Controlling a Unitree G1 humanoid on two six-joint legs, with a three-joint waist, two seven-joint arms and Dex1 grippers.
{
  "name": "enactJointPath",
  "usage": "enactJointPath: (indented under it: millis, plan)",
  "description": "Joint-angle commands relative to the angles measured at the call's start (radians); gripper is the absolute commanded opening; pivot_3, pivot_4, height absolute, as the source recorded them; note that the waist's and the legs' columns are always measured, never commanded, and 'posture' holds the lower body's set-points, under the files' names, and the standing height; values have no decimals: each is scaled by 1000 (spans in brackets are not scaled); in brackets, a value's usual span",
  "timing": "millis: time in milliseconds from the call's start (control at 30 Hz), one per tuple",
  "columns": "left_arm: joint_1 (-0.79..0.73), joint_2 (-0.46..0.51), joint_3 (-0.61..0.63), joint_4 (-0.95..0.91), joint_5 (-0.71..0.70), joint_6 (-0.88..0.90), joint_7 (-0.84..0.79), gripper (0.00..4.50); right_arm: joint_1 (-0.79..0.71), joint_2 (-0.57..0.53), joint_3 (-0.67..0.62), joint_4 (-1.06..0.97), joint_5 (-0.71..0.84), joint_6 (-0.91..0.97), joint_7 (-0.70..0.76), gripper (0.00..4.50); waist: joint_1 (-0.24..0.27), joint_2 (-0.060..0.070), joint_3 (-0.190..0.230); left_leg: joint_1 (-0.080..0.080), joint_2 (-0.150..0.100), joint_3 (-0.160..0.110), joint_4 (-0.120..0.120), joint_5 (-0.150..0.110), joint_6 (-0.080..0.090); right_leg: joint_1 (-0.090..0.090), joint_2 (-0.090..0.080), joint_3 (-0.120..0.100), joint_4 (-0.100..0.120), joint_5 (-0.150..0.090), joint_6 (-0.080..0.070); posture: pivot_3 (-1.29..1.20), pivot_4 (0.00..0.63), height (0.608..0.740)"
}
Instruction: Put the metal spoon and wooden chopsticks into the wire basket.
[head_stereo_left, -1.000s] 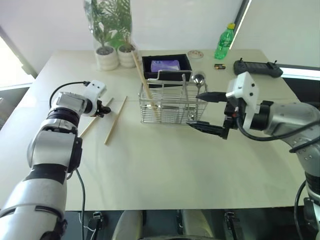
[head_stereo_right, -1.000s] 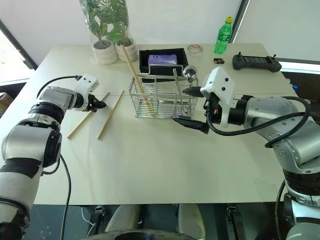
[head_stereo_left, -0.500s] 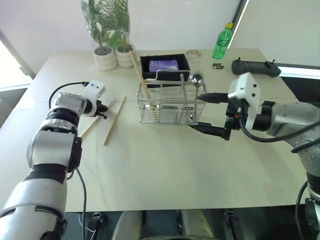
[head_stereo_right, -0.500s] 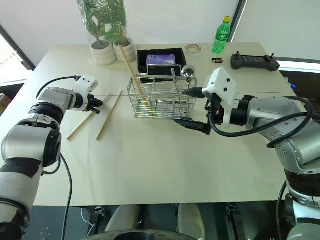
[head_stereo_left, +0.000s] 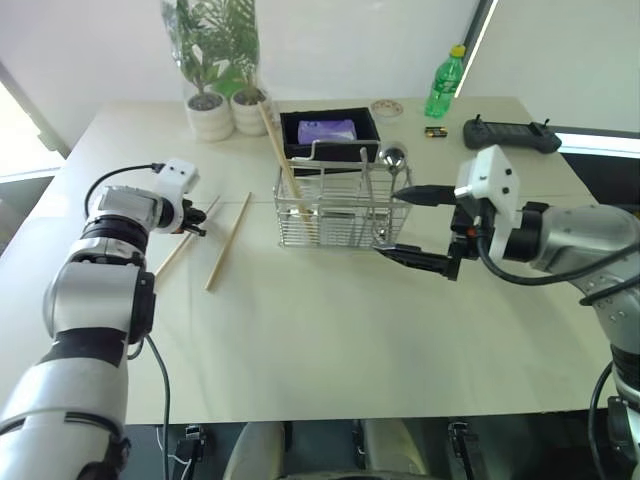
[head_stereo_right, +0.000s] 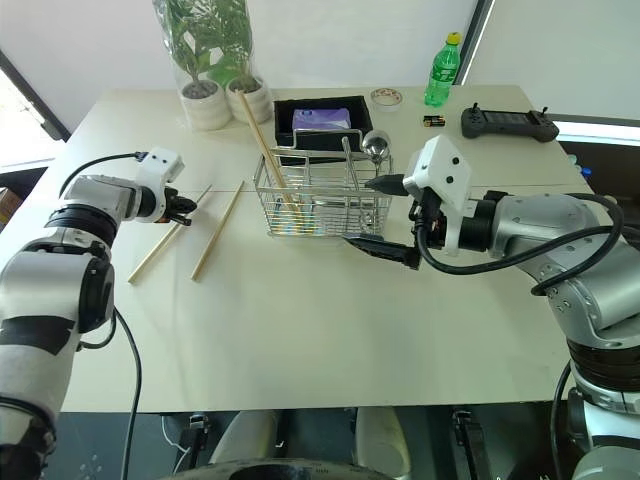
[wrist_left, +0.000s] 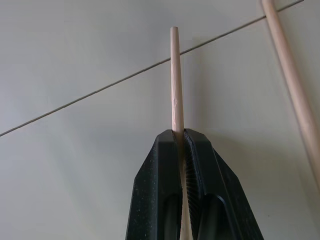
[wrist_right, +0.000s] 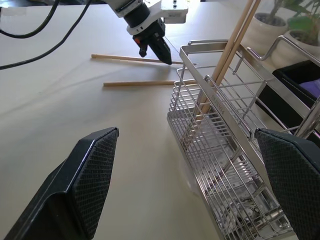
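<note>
My left gripper (head_stereo_left: 196, 221) is shut on one wooden chopstick (wrist_left: 174, 75), which lies slantwise on the table left of the wire basket (head_stereo_left: 340, 212). A second chopstick (head_stereo_left: 229, 243) lies loose beside it, nearer the basket. Two more chopsticks (head_stereo_left: 279, 148) lean upright in the basket's left end. The metal spoon (head_stereo_left: 393, 156) stands in the basket's right end, bowl up. Just right of the basket, my right gripper (head_stereo_left: 402, 224) hangs open above the table with nothing between its fingers. The right wrist view looks past the basket (wrist_right: 225, 130) to the left gripper (wrist_right: 156, 46).
Behind the basket sits a black tray (head_stereo_left: 300, 132) with a purple packet. Two potted plants (head_stereo_left: 215, 110) stand at the back left. A green bottle (head_stereo_left: 445, 85), a small round dish (head_stereo_left: 386, 107), a battery (head_stereo_left: 438, 131) and a black controller (head_stereo_left: 512, 135) are at the back right.
My left gripper has closed fully on the chopstick and shifted slightly left with it. The right arm has not moved. The head views tilted a little.
</note>
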Motion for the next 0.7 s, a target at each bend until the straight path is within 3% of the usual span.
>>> enactJointPath:
  millis: [33, 400, 567, 700]
  plan:
    - [-11, 41, 37, -26, -26, 8, -4, 27, -24, -9, -6, 7, -7, -22, 20, 4500, 1, 0, 0, 0, 0, 0, 0, 0, 0, 0, 0, 0, 0, 0, 0, 0, 150, 716]
    - [-5, 107, 80, -120, -59, -38, 3, 27, -21, -14, -9, 27, -30, -34, 43, 4500, 1, 0, 0, 0, 0, 0, 0, 0, 0, 0, 0, 0, 0, 0, 0, 0, 150, 716]
    - [2, 107, 174, -320, -150, -98, 37, 27, -6, -17, -24, 32, -43, -36, 37, 4500, 3, 0, 0, 0, 0, 0, 0, 0, 0, 0, 0, 0, 0, 0, 0, 0, 150, 716]
    - [85, 74, 235, -602, -252, -54, 15, 27, 5, -23, -39, 19, -38, -29, 37, 4500, 2, 0, 0, 0, 0, 0, 0, 0, 0, 0, -1, 1, 0, 0, 0, 0, 150, 716]
